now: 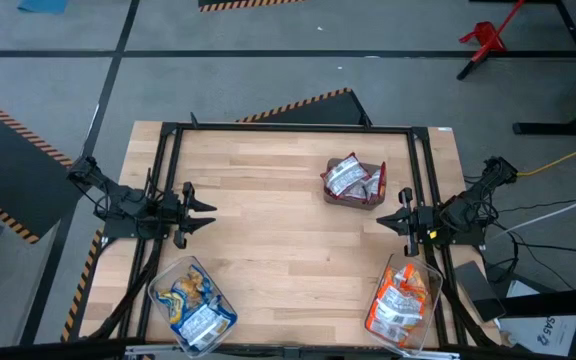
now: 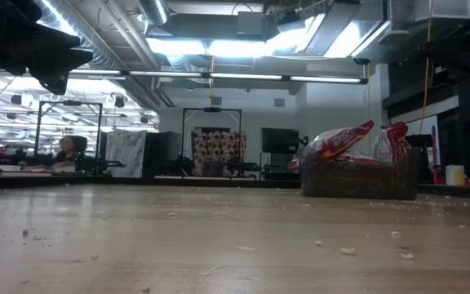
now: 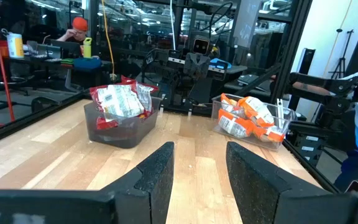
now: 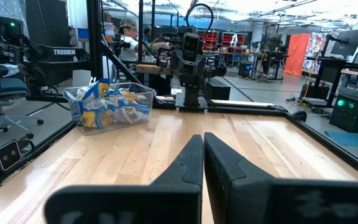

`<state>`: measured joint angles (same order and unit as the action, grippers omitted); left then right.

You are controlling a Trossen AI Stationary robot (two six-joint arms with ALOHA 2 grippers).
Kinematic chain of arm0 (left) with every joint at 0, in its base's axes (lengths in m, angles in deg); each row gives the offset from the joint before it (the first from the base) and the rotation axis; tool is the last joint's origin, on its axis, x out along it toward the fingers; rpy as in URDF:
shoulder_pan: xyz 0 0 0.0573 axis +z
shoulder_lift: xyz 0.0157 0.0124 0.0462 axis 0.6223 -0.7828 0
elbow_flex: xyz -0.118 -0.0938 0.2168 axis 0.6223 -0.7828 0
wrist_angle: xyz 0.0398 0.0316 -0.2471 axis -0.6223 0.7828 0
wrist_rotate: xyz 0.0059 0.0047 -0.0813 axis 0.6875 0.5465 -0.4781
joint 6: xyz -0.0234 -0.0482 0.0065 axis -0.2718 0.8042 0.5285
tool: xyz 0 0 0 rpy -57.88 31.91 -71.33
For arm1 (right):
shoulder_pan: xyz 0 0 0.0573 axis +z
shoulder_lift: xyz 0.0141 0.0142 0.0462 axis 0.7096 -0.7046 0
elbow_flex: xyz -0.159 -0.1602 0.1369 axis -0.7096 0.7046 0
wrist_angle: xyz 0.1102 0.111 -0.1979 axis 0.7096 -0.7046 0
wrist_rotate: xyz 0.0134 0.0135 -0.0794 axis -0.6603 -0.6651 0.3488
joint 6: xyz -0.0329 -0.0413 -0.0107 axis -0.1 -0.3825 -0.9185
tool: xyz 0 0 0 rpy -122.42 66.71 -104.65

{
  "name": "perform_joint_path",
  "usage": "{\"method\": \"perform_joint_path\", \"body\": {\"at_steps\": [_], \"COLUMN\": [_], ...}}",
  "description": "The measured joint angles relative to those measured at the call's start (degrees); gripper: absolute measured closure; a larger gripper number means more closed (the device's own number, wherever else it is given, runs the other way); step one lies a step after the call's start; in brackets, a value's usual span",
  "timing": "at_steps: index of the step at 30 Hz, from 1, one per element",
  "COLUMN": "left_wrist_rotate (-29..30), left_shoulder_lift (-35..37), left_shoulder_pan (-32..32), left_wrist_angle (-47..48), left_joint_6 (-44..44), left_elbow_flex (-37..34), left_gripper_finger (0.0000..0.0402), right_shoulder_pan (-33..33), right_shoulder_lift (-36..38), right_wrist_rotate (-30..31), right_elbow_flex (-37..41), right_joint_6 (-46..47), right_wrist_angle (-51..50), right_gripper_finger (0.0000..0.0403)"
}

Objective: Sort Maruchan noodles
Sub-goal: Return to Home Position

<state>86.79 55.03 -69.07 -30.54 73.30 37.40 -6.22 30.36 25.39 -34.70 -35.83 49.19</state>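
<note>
All the noodle packets lie in three bins. Red-maroon packets (image 1: 351,178) fill the bin toward the far right, also seen in the low view (image 2: 345,140) and the left wrist view (image 3: 118,101). Blue-yellow packets (image 1: 192,305) sit in the near-left bin, which shows in the right wrist view (image 4: 107,104). Orange packets (image 1: 400,298) sit in the near-right bin and show in the left wrist view (image 3: 248,115). My left gripper (image 1: 208,211) hovers open at the table's left side (image 3: 197,149). My right gripper (image 1: 386,222) hovers shut at the right side (image 4: 202,138). Neither touches anything.
A black frame (image 1: 288,128) runs around the wooden tabletop. Small crumbs (image 2: 345,250) dot the wood near the low camera. The middle of the table between the two grippers holds no objects. People sit in the room beyond the table (image 3: 76,28).
</note>
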Motion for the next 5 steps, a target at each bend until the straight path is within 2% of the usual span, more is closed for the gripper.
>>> {"method": "perform_joint_path", "body": {"at_steps": [5], "left_wrist_rotate": [0.02], "left_shoulder_lift": [0.01], "left_shoulder_pan": [-0.02], "left_wrist_angle": [0.00], "left_joint_6": [0.00], "left_elbow_flex": [0.00], "left_gripper_finger": [0.0260], "right_shoulder_pan": [-0.01], "right_shoulder_lift": [0.00], "right_wrist_rotate": [0.00], "right_elbow_flex": [0.00], "right_joint_6": [0.01], "right_wrist_angle": [0.00], "right_gripper_finger": [0.0402]}}
